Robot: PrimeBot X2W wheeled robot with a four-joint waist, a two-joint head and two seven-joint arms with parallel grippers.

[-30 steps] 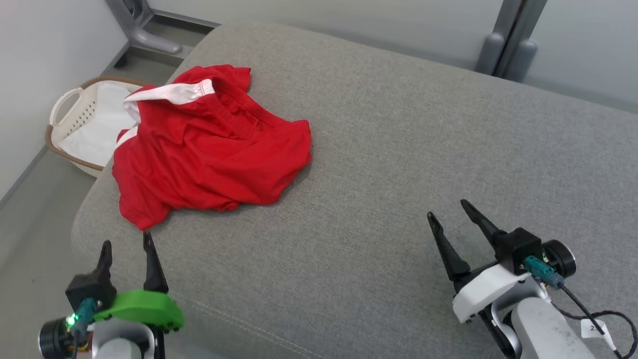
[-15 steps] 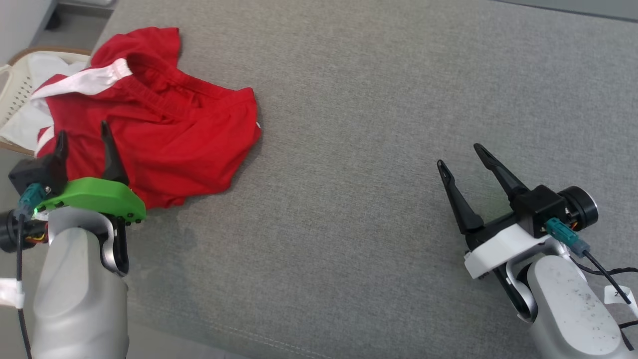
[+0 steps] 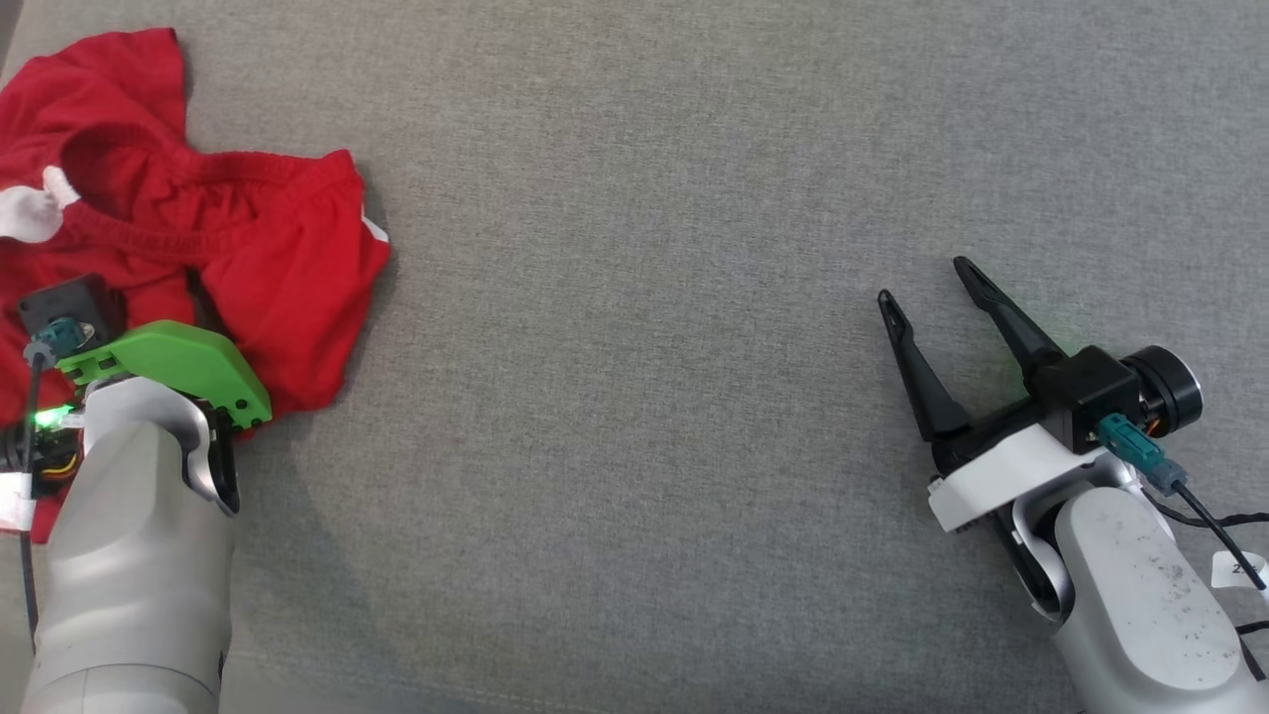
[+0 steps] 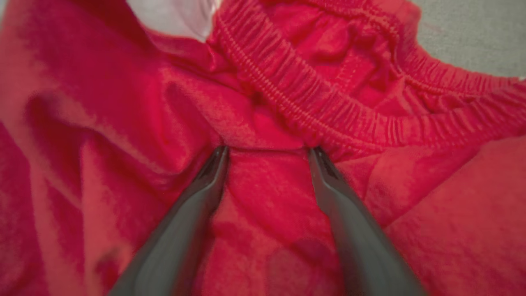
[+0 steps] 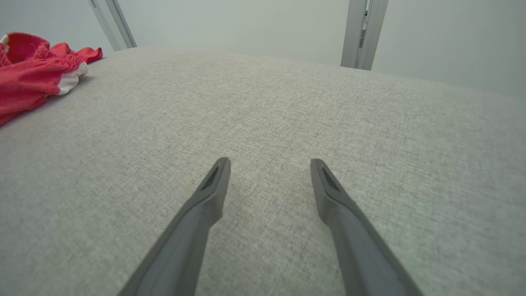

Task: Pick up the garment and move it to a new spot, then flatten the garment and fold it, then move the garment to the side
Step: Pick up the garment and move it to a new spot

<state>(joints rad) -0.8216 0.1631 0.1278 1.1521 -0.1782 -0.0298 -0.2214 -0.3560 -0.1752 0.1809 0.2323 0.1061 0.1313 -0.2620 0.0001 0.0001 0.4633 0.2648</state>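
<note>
At the far left of the head view, the red garment (image 3: 278, 268) lies crumpled on the grey cushion (image 3: 644, 397), and part of it runs out of the picture at the left edge. A small white patch (image 3: 25, 213) shows on its left side. The left hand (image 4: 267, 150) is over this garment, with its green cover (image 3: 169, 362) and the pale forearm (image 3: 129, 575) in front of the cloth. In the left wrist view its two dark fingers (image 4: 197, 201) stand wide apart. Their tips reach the red cloth just below the gathered elastic waistband (image 4: 312, 111). A flat piece of cloth lies between the tips, but it is not squeezed, so this hand has hold of nothing.

The middle of the cushion is plain grey fabric.

At the right, well apart from the garment, is the right hand (image 3: 924, 280). Its fingers are also spread wide, nothing is between them, and they point up the picture and a little to the left. A teal plug (image 3: 1130, 446) with a black cable sits on its wrist, above the speckled pale forearm (image 3: 1140, 595). In the right wrist view the fingers point along the cushion. The garment is far at the upper left there, and a grey metal post (image 5: 361, 33) stands before a pale wall behind the cushion.
</note>
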